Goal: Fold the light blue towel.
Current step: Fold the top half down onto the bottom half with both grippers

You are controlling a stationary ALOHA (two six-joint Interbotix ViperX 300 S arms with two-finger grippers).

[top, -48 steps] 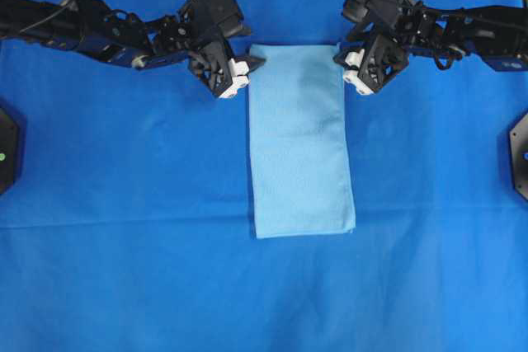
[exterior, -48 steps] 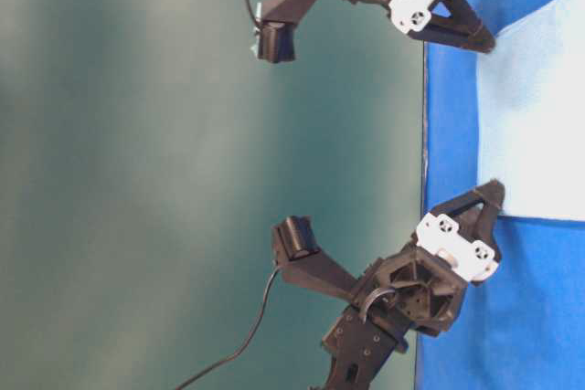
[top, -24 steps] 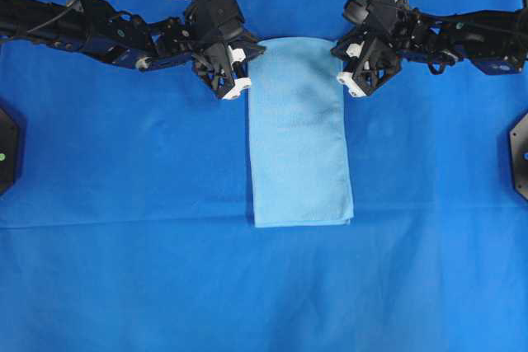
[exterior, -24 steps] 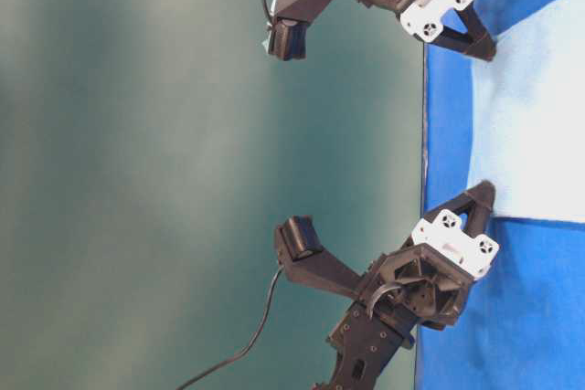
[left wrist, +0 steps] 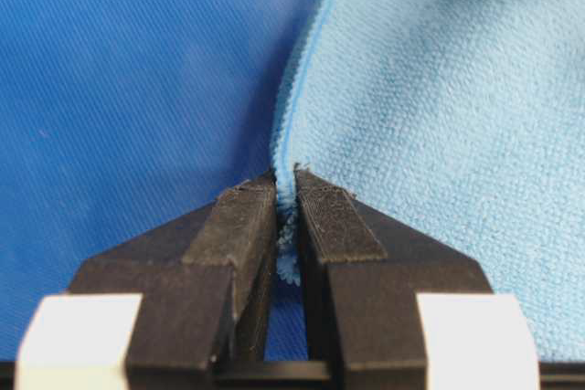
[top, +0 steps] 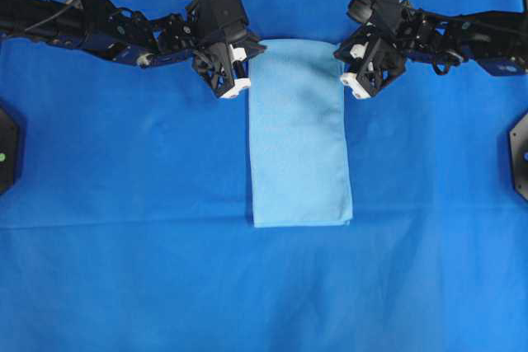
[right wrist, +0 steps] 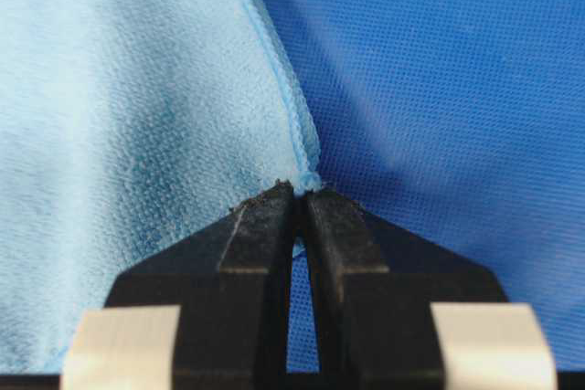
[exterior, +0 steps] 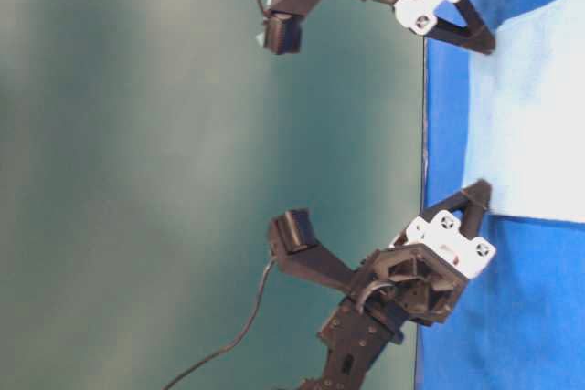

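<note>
Both jaws are clenched on cloth: your left gripper (left wrist: 285, 191) pinches the hem at one far corner of the light blue towel (top: 299, 133), your right gripper (right wrist: 299, 198) pinches the hem at the other far corner. Wrist views show fabric squeezed between the pads on each side, so the grasps look real, not grazes.

Towel position: middle of the blue table covering (top: 124, 269), lying as a tall narrow rectangle. Near short edge is flat and free; far short edge sits between the two grippers and looks slightly raised at the corners.

My read of the step: carry the far edge toward the near edge to halve the length. To do it well:
- Lift both corners together, same height, so the edge stays straight.
- Keep the grippers the towel's width apart; closing in will sag the middle, pulling out may slip a hem.
- Lift only enough to clear the lower part, then travel toward the near edge.
- Land far corners on near corners before you release.
- The grips are thin hem pinches; move slowly.

Count: one towel, one table covering, two grippers, two arms.
</note>
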